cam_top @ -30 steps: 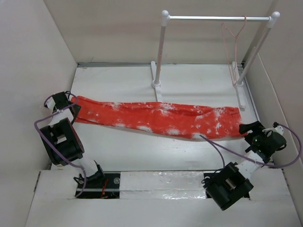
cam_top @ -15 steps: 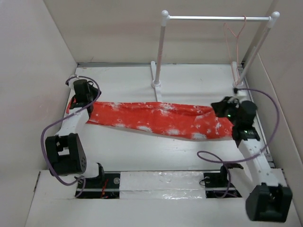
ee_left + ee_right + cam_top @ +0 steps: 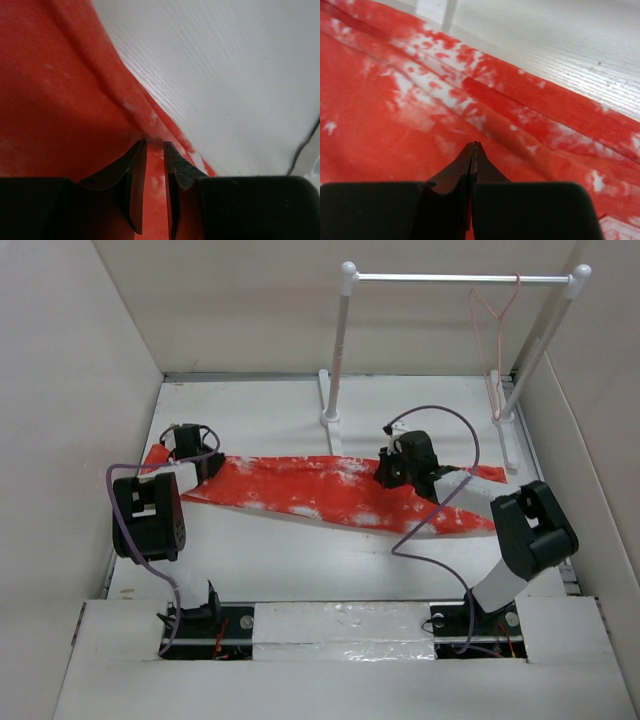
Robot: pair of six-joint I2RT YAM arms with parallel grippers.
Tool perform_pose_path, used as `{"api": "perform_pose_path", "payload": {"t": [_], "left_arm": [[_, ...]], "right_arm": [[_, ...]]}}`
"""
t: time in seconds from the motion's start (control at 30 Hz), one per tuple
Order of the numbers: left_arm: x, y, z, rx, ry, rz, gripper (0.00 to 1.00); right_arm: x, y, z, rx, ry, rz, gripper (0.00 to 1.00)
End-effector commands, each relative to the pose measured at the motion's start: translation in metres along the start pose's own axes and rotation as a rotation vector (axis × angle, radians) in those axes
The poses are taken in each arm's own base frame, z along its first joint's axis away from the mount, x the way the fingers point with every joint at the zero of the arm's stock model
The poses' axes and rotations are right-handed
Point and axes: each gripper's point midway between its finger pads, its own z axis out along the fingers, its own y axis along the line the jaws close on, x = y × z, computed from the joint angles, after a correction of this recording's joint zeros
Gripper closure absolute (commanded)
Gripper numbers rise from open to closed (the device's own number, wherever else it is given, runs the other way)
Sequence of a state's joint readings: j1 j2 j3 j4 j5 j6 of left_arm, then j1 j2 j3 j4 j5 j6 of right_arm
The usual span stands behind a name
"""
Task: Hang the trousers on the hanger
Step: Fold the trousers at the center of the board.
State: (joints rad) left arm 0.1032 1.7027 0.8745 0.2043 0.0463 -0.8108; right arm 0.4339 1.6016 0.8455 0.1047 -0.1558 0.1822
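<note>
Orange-red, white-splotched trousers [image 3: 310, 485] lengthwise across the table [image 3: 260, 420]; thin pink hanger [image 3: 498, 322] at the right end of the rail [image 3: 440, 279]

Legible markings: none. You will find no readable text, label, brand, number or sign in any of the 3 views. The white marks on the trousers [image 3: 300, 485] are irregular splotches, not lettering.

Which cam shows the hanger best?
Top external: the whole hanger shows, hooked on the white rail at far right. Both wrist views show none of it.
</note>
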Motion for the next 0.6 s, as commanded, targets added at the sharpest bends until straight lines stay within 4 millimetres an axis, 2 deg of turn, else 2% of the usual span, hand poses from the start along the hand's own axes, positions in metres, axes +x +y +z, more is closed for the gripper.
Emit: {"api": "perform_pose_path", "payload": {"t": [0.0,0.17,0.23,0.33,0.43,0.5,0.57], "left_arm": [[-0.030,0.001,0.008,-0.007,-0.069,-0.023,0.82],[-0.030,0.010,0.021,-0.034,-0.061,-0.027,0.80],[-0.032,0.008,0.021,-0.029,-0.071,-0.023,0.80],[-0.041,0.009,0.019,-0.048,-0.108,-0.011,0.79],[-0.046,0.010,0.017,-0.060,-0.126,-0.007,0.78],[-0.047,0.009,0.016,-0.060,-0.130,-0.013,0.77],[-0.053,0.000,0.009,-0.023,-0.154,-0.020,0.76]], "right_arm": [[-0.038,-0.016,0.012,0.018,-0.105,0.000,1.00],[-0.043,-0.057,0.027,0.071,-0.108,0.054,1.00],[-0.057,-0.066,0.030,0.077,-0.132,0.057,1.00],[-0.063,-0.080,0.040,0.083,-0.120,0.063,1.00],[-0.057,-0.093,0.049,0.098,-0.099,0.079,1.00],[-0.051,-0.092,0.053,0.088,-0.091,0.091,1.00],[-0.050,-0.093,0.051,0.070,-0.110,0.104,1.00]]}}
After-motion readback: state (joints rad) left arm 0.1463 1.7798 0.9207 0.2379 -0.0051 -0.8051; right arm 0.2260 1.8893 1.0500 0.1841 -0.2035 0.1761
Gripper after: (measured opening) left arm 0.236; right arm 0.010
